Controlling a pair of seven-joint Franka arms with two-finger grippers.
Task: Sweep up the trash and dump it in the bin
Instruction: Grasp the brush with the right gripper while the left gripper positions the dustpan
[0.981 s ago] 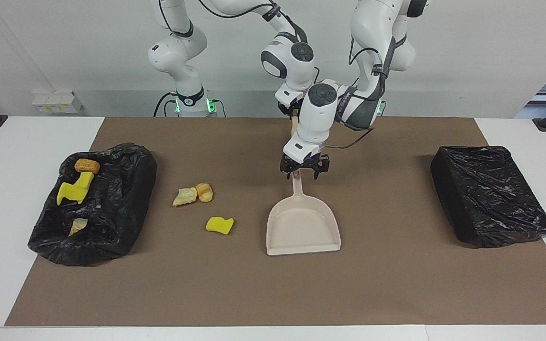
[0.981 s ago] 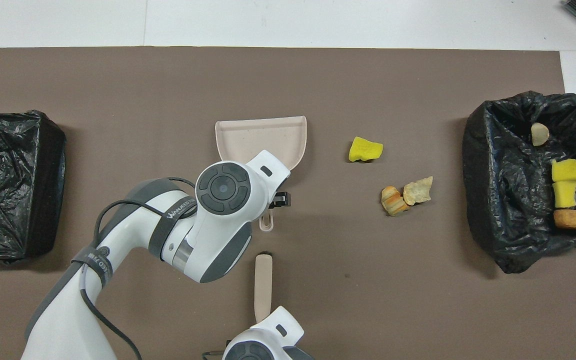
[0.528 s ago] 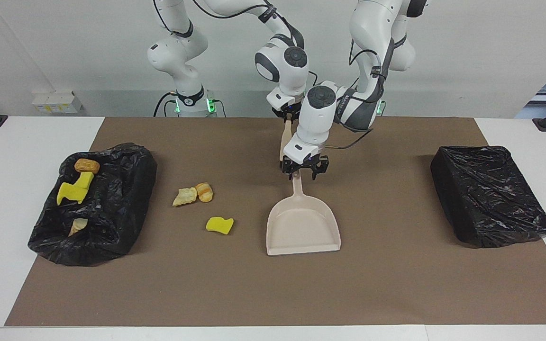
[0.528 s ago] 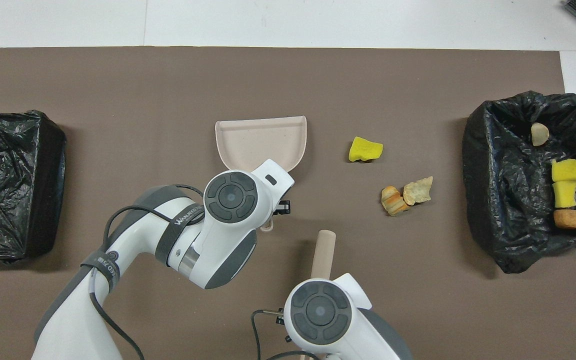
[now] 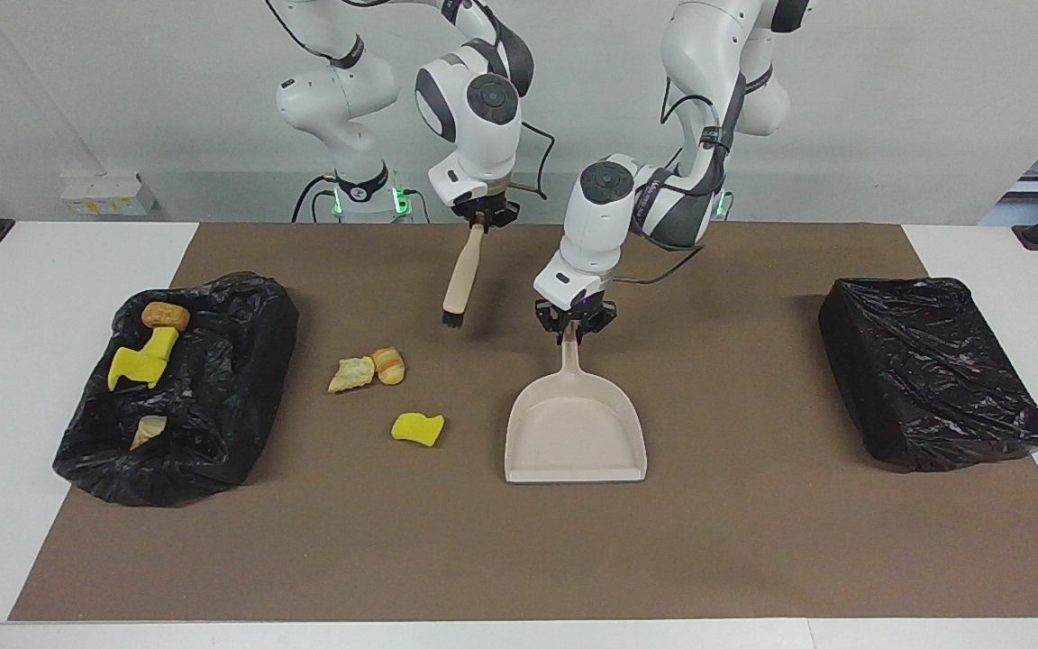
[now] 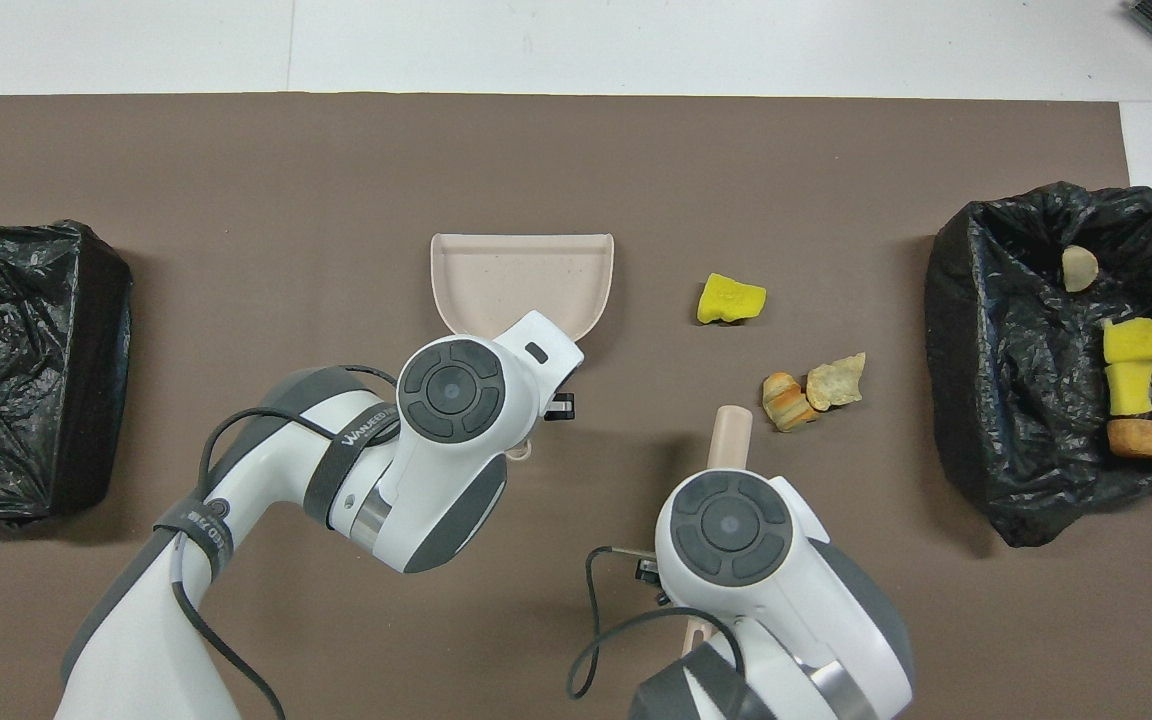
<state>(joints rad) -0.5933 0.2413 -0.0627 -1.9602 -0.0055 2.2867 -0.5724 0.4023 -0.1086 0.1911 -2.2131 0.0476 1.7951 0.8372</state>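
My left gripper (image 5: 575, 329) pinches the beige plastic dustpan (image 5: 575, 437) handle; my right gripper (image 5: 483, 214) clamps the wooden brush (image 5: 461, 275). Loose yellow and golden-brown scraps (image 5: 386, 389) lie below the brush; I'd keep the pan flat.

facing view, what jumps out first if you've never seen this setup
The beige dustpan lies mid-mat, its handle pinched by the left gripper. The right gripper holds a brush up over the mat. Yellow and brown trash lies loose beside the dustpan, with more in the black bin at the right arm's end.
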